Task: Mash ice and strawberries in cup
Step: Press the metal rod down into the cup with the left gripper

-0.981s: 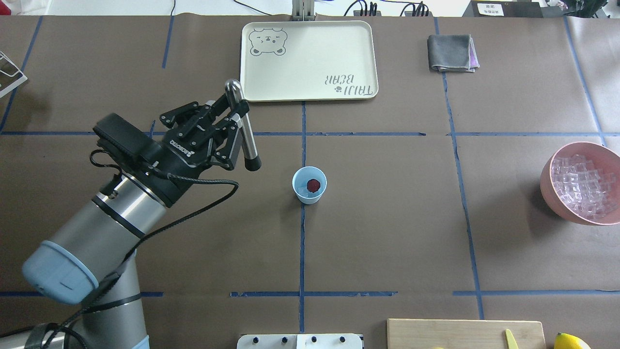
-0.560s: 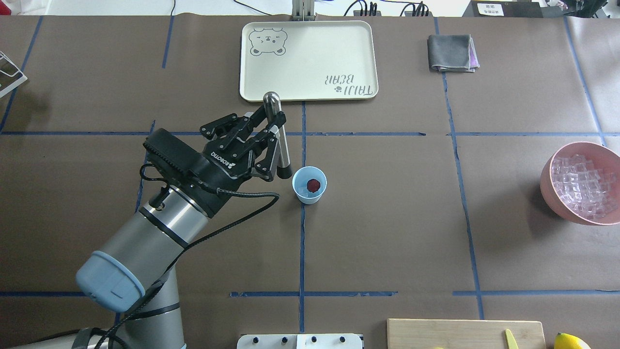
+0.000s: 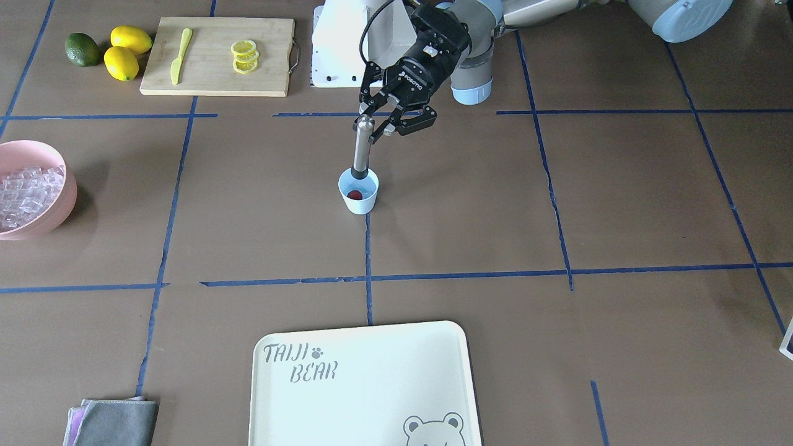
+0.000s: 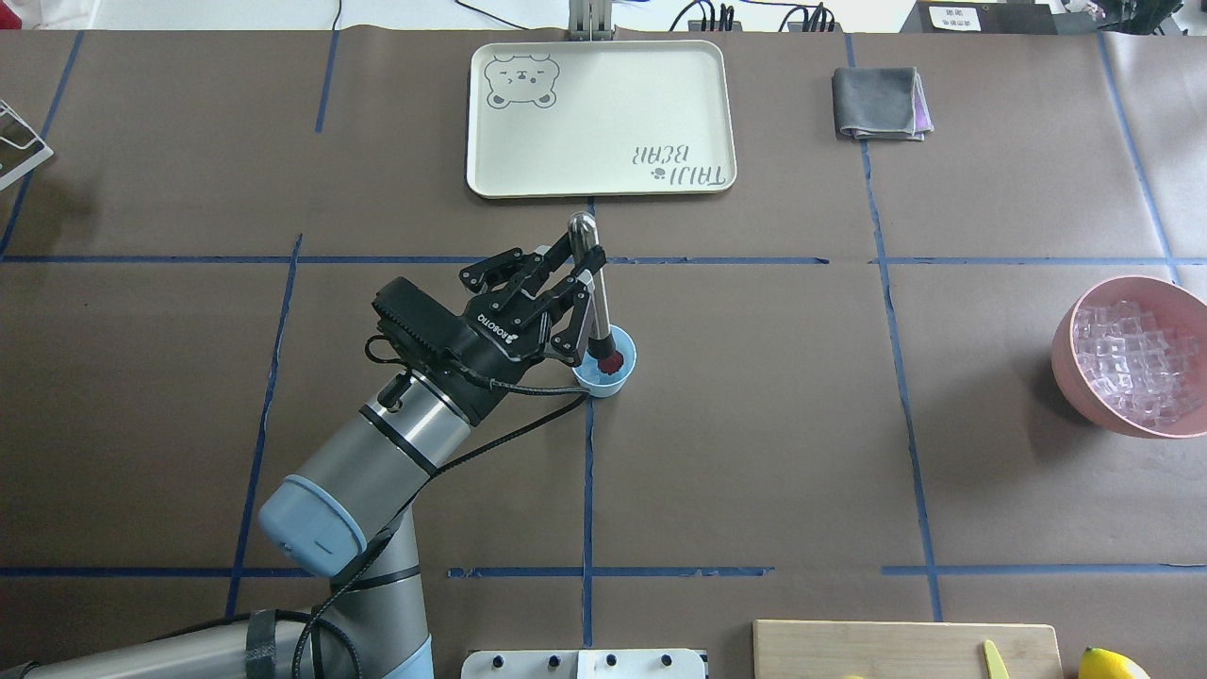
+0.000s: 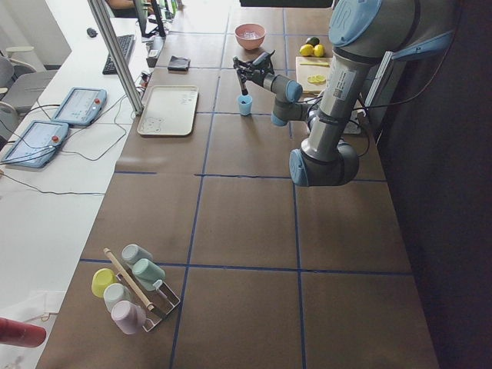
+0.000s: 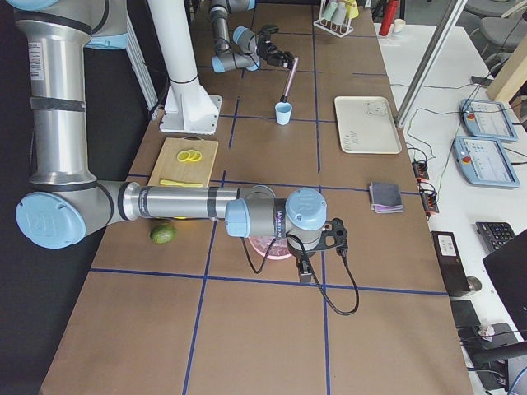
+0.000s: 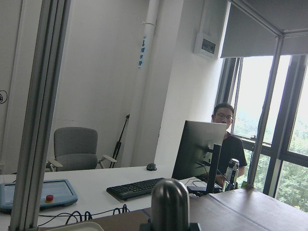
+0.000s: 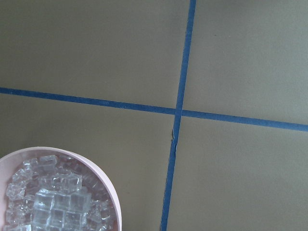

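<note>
Brown paper crossed with blue tape covers the worktop (image 4: pixel 754 453), and the mashing is judged to be just starting near its middle. The left arm (image 4: pixel 377 453) is reached in there. At the worktop's right end a large pink bowl (image 4: pixel 1064 358) is heaped with small clear ice cubes (image 4: pixel 1132 363). The right arm's jaws are seen near that bowl only from the side, so their state cannot be told.

The left arm's jaws are pinched on the upper part of a slim metal muddler with a dark tip (image 4: pixel 592 292). The rod is held slightly tilted, with its tip at the mouth of the small light-blue tapered cup (image 4: pixel 618 377). The tiny bumpy red strawberry (image 3: pixel 354 195) lies inside the cup. Contact with it cannot be confirmed, nor can ice in the cup be made out.

The cup is light and unheld, so the push is best driven straight down its centre, with the rod brought upright. Side loads on the wall should be avoided, as tipping or sliding is likely. Short, moderate strokes are advised, since the round berry may roll aside. The pinch should be kept firm so the rod is not forced up through the jaws.
</note>
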### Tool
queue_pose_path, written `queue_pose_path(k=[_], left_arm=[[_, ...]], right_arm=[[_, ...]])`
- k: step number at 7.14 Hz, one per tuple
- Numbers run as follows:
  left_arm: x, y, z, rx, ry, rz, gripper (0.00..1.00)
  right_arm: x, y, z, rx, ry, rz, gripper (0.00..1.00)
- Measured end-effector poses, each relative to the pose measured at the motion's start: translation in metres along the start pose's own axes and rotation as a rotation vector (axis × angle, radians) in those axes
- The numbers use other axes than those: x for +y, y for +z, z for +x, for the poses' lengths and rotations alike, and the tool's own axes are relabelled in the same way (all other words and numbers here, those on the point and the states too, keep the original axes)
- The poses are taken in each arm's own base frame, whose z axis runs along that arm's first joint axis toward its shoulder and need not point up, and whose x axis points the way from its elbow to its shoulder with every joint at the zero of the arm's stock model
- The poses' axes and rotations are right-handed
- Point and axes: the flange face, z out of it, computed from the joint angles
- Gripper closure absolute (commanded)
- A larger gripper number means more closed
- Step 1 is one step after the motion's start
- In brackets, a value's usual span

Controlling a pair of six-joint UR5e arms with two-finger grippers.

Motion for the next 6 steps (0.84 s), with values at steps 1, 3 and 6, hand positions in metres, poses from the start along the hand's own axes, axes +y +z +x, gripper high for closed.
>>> queue_pose_path(k=[1, 3, 6], left_arm=[[0.006, 0.002, -0.001, 0.005, -0.006, 0.004, 1.00], [0.012, 0.004, -0.002, 0.007, -0.005, 0.000, 1.00], [0.023, 0.006, -0.006, -0.001, 0.010, -0.017, 1.00]], right_arm=[[0.000, 0.000, 0.000, 0.000, 0.000, 0.000, 0.00], [0.000, 0.000, 0.000, 0.001, 0.002, -0.001, 0.00], [-0.001, -0.001, 0.000, 0.005, 0.001, -0.001, 0.00]])
